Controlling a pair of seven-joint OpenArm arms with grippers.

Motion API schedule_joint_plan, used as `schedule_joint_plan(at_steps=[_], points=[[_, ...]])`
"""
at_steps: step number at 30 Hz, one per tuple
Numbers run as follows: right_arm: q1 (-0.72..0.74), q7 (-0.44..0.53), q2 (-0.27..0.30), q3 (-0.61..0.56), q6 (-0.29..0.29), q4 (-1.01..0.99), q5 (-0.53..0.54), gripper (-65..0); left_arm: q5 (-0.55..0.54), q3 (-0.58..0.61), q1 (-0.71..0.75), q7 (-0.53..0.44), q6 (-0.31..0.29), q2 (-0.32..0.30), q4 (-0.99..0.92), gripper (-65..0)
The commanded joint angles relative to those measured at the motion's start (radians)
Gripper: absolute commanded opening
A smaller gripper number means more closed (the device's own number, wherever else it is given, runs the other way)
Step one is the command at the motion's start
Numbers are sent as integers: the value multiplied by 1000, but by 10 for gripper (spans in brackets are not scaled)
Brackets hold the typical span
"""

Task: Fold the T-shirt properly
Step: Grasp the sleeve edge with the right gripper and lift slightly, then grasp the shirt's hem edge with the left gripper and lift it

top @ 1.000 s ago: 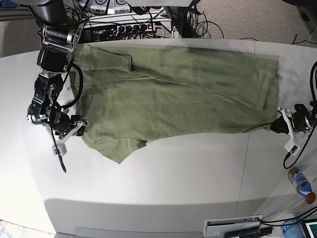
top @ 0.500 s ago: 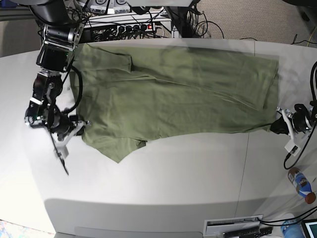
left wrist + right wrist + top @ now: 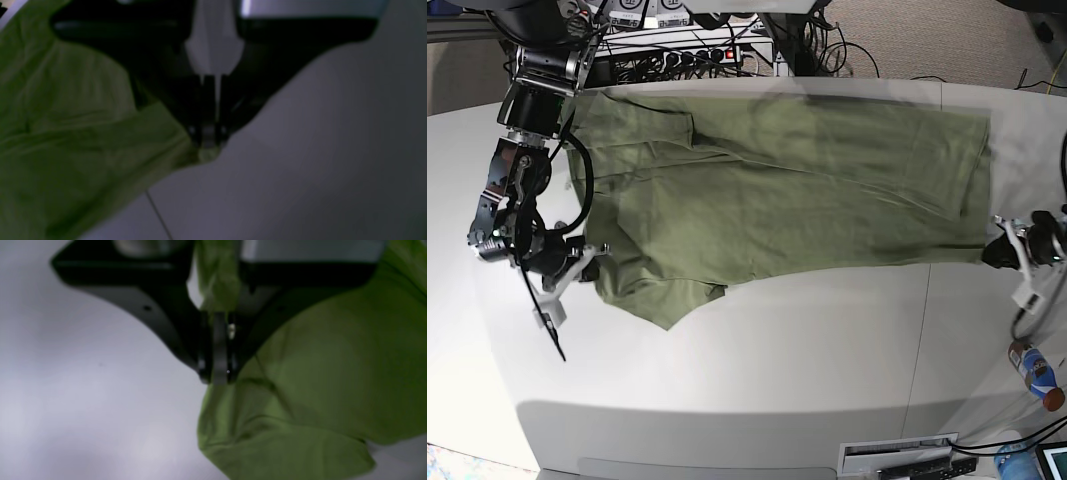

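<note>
The T-shirt (image 3: 777, 190) is spread flat across the far half of the table (image 3: 757, 370). The right tool (image 3: 217, 378) is closed on the shirt's near corner at one end, and the left tool (image 3: 208, 146) is closed on the near corner at the other end. For a clean fold, both corners should be lifted together, kept level, and the edge held taut. Uneven pulling would probably cause wrinkles.

Base view evenly lit, sharp, soft shadow band across near table (image 3: 757, 400). Both wrist views dim and badly out of focus; T-shirt (image 3: 317, 380) smeared, gripper bodies black silhouettes, pale glare along top edge.
</note>
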Motion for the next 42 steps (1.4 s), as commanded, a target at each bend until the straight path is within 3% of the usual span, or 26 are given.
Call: schedule_joint_plan(at_steps=[1, 6, 13, 20, 27, 32, 35, 39, 42], points=[[31, 14, 14, 2, 3, 19, 23, -650, -38, -13, -24, -14, -1, -39, 14, -650], [31, 2, 13, 2, 14, 19, 40, -650, -117, -14, -24, 101, -1, -90, 43, -650], [30, -6, 9, 2, 14, 19, 40, -650, -359, -14, -24, 297, -1, -151, 45, -650], [30, -13, 9, 2, 14, 19, 39, -650, -563, -14, -17, 509, -1, -170, 45, -650], [30, -13, 8, 2, 14, 19, 40, -650, -564, -14, 55, 636, -1, -170, 45, -650], [30, -17, 8, 2, 14, 19, 39, -650, -564, -37, 116, 637, -1, -169, 48, -650], [29, -18, 8, 2, 14, 19, 39, -650, -564, -109, 151, 657, -1, -170, 55, -650], [19, -16, 8, 2, 14, 19, 40, -650, -564, -240, 191, 763, -1, -170, 96, -650], [16, -16, 8, 2, 14, 19, 40, -650, -564, -296, 209, 740, -1, -169, 125, -650]])
